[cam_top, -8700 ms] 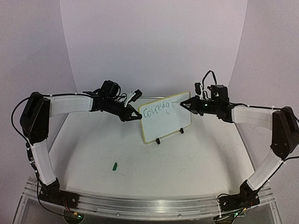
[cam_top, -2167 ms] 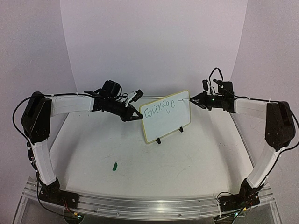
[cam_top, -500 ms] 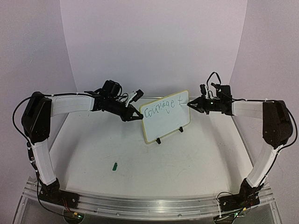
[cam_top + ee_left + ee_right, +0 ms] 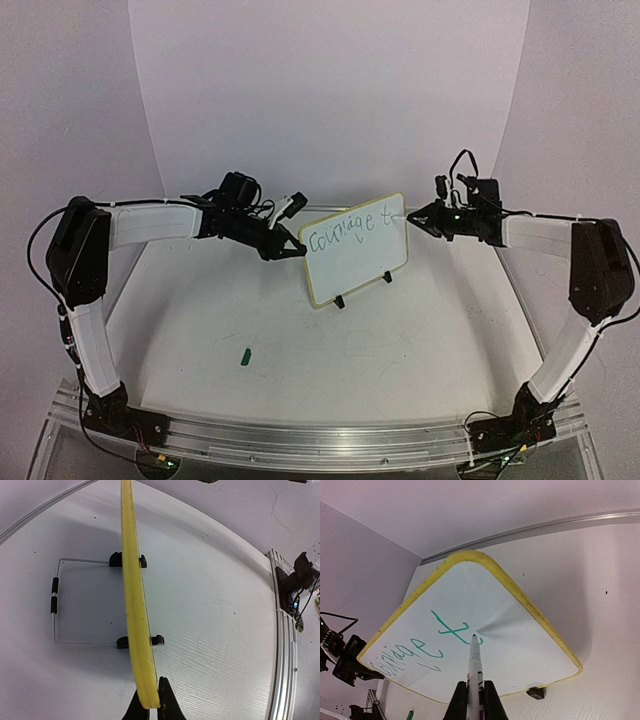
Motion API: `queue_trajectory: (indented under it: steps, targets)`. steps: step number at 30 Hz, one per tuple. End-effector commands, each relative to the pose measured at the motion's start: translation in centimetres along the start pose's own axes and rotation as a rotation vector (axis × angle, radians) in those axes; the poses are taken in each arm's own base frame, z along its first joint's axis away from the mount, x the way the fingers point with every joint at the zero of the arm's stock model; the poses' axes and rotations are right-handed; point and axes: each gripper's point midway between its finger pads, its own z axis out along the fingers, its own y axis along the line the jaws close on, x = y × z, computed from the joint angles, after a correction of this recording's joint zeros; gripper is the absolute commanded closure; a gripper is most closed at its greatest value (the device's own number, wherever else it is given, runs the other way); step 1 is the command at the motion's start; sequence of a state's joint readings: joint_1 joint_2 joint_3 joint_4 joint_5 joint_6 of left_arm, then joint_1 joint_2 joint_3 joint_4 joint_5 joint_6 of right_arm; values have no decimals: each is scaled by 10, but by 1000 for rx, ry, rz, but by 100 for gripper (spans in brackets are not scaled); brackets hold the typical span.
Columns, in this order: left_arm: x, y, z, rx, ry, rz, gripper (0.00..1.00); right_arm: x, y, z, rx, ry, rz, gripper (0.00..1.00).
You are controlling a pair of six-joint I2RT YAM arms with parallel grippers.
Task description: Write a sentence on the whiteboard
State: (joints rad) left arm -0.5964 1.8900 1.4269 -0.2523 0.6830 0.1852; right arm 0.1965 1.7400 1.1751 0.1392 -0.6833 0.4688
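The whiteboard point(image 4: 355, 255), white with a pale-yellow rim, stands tilted on black feet at mid-table. Green writing point(image 4: 338, 231) on it reads "courage t"; the later words do not show. My left gripper point(image 4: 297, 248) is shut on the board's left edge, seen edge-on in the left wrist view point(image 4: 135, 605) with the fingers pinching the rim point(image 4: 148, 707). My right gripper point(image 4: 418, 217) is shut on a white marker point(image 4: 475, 672). The marker tip is at the tail of the green "t" point(image 4: 454, 630) near the board's upper right corner point(image 4: 485, 562).
A green marker cap point(image 4: 245, 354) lies on the table at front left. The board's wire stand point(image 4: 54, 600) reaches behind it. An aluminium rail point(image 4: 320, 435) runs along the near edge, with the arm bases on it.
Over the earlier frames the writing has grown from "courag" to "courage t". In the last half second my right gripper has drawn back slightly to the right. The left arm has not moved.
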Motion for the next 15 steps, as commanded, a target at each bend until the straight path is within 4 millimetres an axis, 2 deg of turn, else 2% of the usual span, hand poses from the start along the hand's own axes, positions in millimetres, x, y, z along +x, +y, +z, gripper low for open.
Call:
queue_trajectory:
  steps: [1, 8, 15]
  targets:
    - [8, -5, 8, 26, 37, -10, 100, -24, 19, -22, -11, -93, -41, 100]
    - [7, -6, 8, 26, 36, -9, 100, -18, 11, -13, -12, -69, -19, 100]
    - [7, -6, 8, 28, 35, -7, 100, -21, 7, -6, -13, -65, -13, 100]
